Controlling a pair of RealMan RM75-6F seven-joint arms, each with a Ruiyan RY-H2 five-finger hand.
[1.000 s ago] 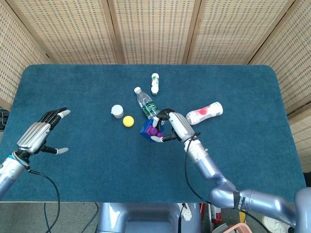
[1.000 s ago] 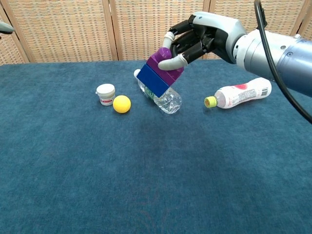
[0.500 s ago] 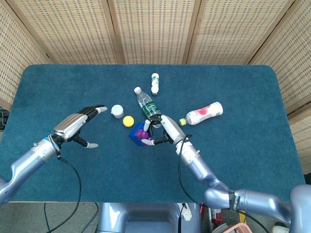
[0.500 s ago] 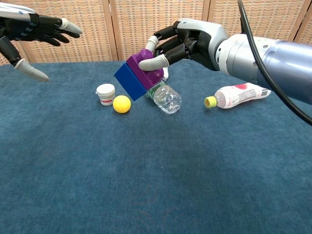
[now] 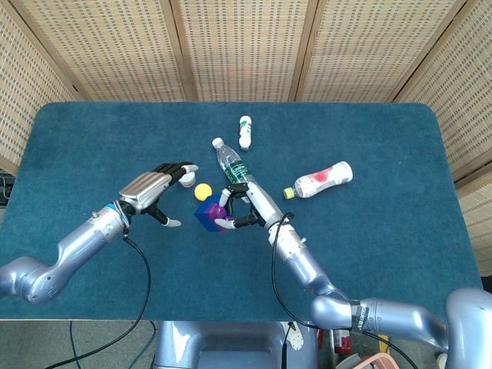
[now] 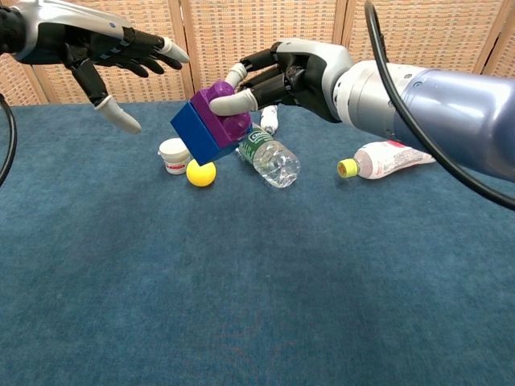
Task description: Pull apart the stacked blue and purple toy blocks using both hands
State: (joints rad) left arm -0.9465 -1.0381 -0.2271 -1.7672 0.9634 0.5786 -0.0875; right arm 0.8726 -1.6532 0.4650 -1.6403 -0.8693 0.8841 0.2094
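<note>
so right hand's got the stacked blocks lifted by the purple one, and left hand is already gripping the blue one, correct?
Not quite. The right hand does hold the stack up by the purple block, but the left hand is not gripping the blue block. The chest view shows it open, fingers spread, with a clear gap to the blue block.

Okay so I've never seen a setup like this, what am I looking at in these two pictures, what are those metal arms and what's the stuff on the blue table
These are two robot arms ending in human-like hands, steered remotely by a person. One picture looks down from the robot's head, the other looks forward from its chest.

The right hand holds two stacked toy blocks in the air: it grips the purple block, with the blue block stuck to it. The left hand is open, fingers spread, near the blocks but not touching.

On the blue table lie a clear water bottle, a pink-and-white bottle, a small white bottle, a yellow ball and a little white jar.
</note>
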